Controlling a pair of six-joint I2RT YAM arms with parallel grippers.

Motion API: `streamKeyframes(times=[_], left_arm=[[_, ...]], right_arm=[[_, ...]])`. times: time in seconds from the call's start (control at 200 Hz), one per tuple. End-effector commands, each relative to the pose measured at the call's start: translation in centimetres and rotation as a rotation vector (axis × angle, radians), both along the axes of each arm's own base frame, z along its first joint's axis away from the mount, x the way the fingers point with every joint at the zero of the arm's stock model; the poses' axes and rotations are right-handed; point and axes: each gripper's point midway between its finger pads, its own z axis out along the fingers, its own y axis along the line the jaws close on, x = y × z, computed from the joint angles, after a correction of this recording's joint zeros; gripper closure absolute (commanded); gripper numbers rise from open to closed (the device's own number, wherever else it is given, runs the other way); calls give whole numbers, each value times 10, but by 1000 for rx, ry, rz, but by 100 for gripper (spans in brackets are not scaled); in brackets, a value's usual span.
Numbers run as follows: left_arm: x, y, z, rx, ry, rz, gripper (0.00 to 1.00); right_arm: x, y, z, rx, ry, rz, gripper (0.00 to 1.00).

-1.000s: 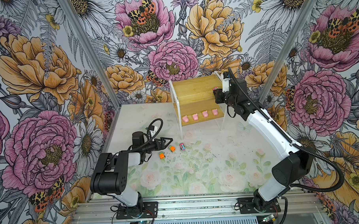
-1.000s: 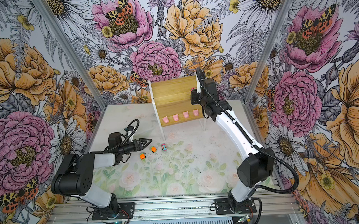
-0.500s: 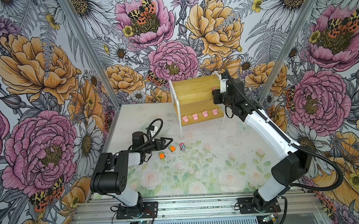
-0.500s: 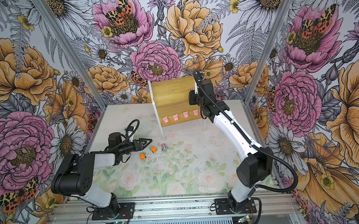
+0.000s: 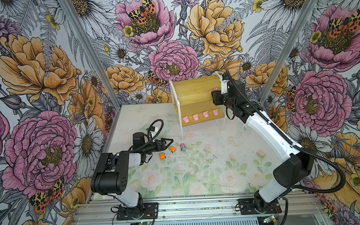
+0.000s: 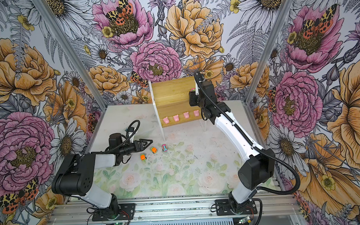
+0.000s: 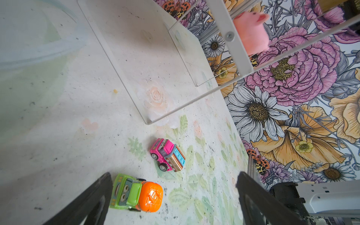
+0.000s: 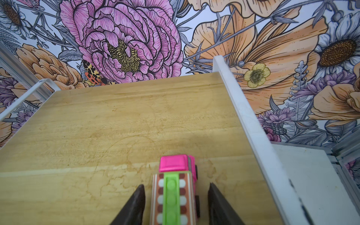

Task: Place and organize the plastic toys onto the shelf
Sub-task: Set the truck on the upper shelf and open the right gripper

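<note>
Pink car point(image 8: 171, 194) on shelf point(image 8: 116, 120) top board | between right tool point(image 8: 176, 185) jaws | jaws parted, not touching it

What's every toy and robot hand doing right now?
Green-topped pink car: on the shelf upper board, ungripped.
Four pink pigs: lined up on lower board.
Two orange-and-green cars: on the table.
Blue-topped pink car: on the table.
Right gripper: open around green-topped car.
Left gripper: open, near the orange-and-green cars.
</note>
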Motion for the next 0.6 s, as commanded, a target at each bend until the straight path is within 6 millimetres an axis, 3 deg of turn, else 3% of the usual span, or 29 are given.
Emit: streamKeyframes(times=[0.0, 0.16, 0.36, 0.5, 0.59], left_arm=[[0, 1, 2, -13, -6, -11, 1], [-1, 1, 2, -14, 4, -9, 1], [-9, 4, 1, 38, 20, 32, 1], [-21, -7, 3, 51, 11, 0, 1], [-28, -12, 4, 43, 17, -18, 1]], right_arm=[[-17, -6, 25, 11, -58, -6, 44], [-37, -7, 30, 35, -62, 27, 41], [-86, -4, 28, 78, -63, 109, 41], [-118, 0, 6, 82, -31, 142, 41], [-132, 8, -23, 71, 22, 162, 41]])
